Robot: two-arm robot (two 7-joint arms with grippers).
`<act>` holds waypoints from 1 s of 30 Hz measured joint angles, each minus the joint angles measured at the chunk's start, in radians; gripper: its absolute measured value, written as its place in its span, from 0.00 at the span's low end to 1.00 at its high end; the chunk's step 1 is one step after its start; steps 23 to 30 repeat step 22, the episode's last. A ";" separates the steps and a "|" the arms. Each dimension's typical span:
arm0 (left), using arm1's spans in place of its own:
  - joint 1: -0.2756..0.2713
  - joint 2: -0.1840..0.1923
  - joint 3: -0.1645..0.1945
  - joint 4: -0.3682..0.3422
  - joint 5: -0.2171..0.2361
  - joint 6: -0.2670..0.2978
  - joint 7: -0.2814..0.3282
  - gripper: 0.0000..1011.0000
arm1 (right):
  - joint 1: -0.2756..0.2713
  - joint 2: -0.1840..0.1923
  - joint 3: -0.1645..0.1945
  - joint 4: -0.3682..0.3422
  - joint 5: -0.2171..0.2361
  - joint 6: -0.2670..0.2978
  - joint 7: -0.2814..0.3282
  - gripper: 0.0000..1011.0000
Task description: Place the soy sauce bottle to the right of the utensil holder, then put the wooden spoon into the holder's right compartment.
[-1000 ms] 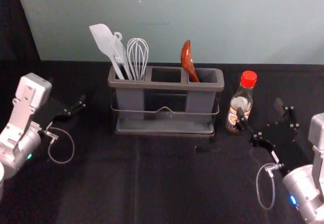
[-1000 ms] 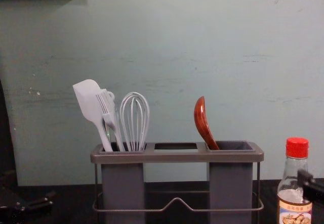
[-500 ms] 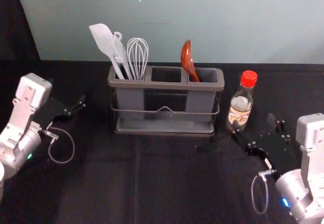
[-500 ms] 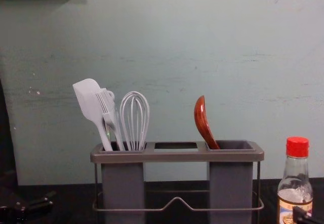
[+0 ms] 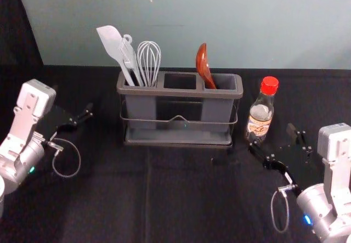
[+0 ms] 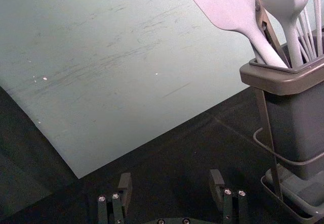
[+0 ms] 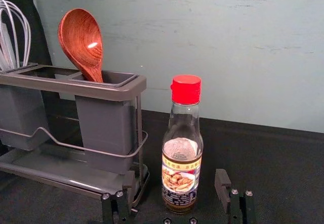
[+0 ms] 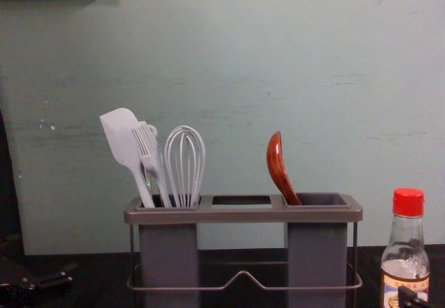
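The soy sauce bottle [image 5: 260, 111] stands upright just right of the utensil holder [image 5: 178, 142], a small gap between them. In the holder's right compartment leans the wooden spoon [image 5: 203, 65], bowl up. My right gripper [image 5: 277, 136] is open in front of the bottle, touching nothing that I can make out; in the right wrist view the bottle [image 7: 182, 148] stands beyond the right gripper [image 7: 174, 186], between its spread fingers. My left gripper [image 5: 82, 119] is parked open left of the holder, and the left wrist view has the left gripper [image 6: 169, 183] with nothing between its fingers.
A white spatula [image 5: 112, 43], a brush and a whisk [image 5: 149, 62] stand in the holder's left compartment. The holder's wire rail [image 5: 180, 118] runs across its front. Behind the black-covered table [image 5: 181, 199] rises a pale green wall [image 5: 219, 18].
My right gripper has moved down, staying by the bottle. The bottle, the spoon and the left arm have kept their places.
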 joint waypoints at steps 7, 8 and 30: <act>0.000 0.000 0.000 0.000 0.000 0.000 0.000 0.99 | -0.001 0.000 0.000 -0.001 0.000 0.000 -0.001 0.99; 0.000 0.000 0.000 0.000 0.000 0.000 0.000 0.99 | -0.001 0.001 0.000 -0.001 0.000 0.000 -0.001 0.99; 0.000 0.000 0.000 0.000 0.000 0.000 0.000 0.99 | -0.001 0.001 0.000 -0.002 0.001 -0.001 -0.004 0.99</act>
